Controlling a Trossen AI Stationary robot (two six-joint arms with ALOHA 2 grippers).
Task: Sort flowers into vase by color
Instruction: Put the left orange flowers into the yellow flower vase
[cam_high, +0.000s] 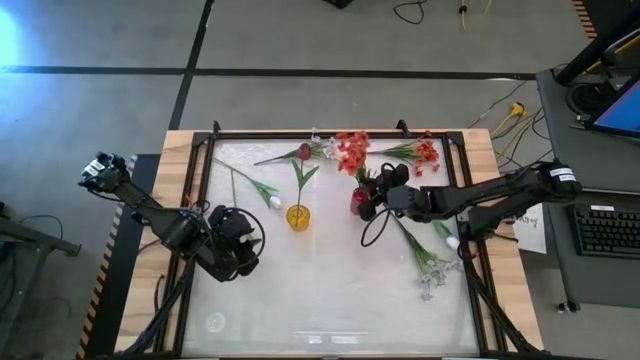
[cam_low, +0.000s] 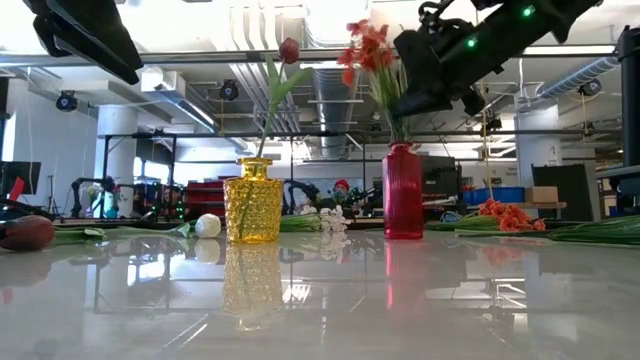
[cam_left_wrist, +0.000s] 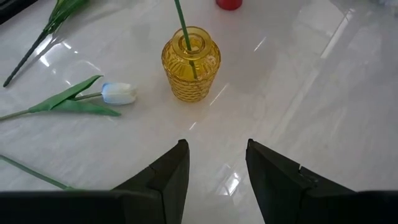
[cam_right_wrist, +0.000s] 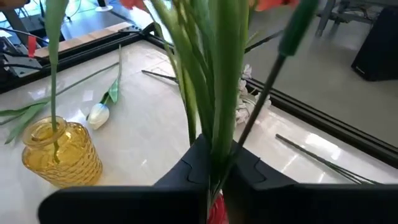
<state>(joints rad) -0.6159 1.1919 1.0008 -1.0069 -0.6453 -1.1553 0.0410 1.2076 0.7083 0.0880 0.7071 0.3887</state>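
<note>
Near the middle of the overhead frame the right gripper (cam_high: 372, 196) hangs over the red vase (cam_low: 403, 191), its fingers (cam_right_wrist: 193, 163) pinched tight around the green stems of a red-orange spray (cam_low: 368, 48), whose blossoms rise above the vase in the low view. The stems run down between the fingers toward the vase mouth, but I cannot tell whether they reach inside. Just left of it, in the centre of the overhead frame, stands the yellow vase (cam_high: 298, 216) with one dark red tulip (cam_low: 289, 50) upright in it. The left gripper (cam_left_wrist: 215, 167) waits in the lower left of the overhead frame, well apart from the yellow vase, its fingers spread moderately with nothing between them. On the white table (cam_high: 330, 300), a white tulip bud (cam_left_wrist: 118, 93) with its green leaf lies left of the yellow vase. Another dark red tulip (cam_high: 304, 151) lies at the near left in the low view, a white spray and a second red-orange spray (cam_high: 425, 152) lie along the upper edge of the table, and another white spray (cam_high: 432, 272) lies in the lower right, below the right arm.
</note>
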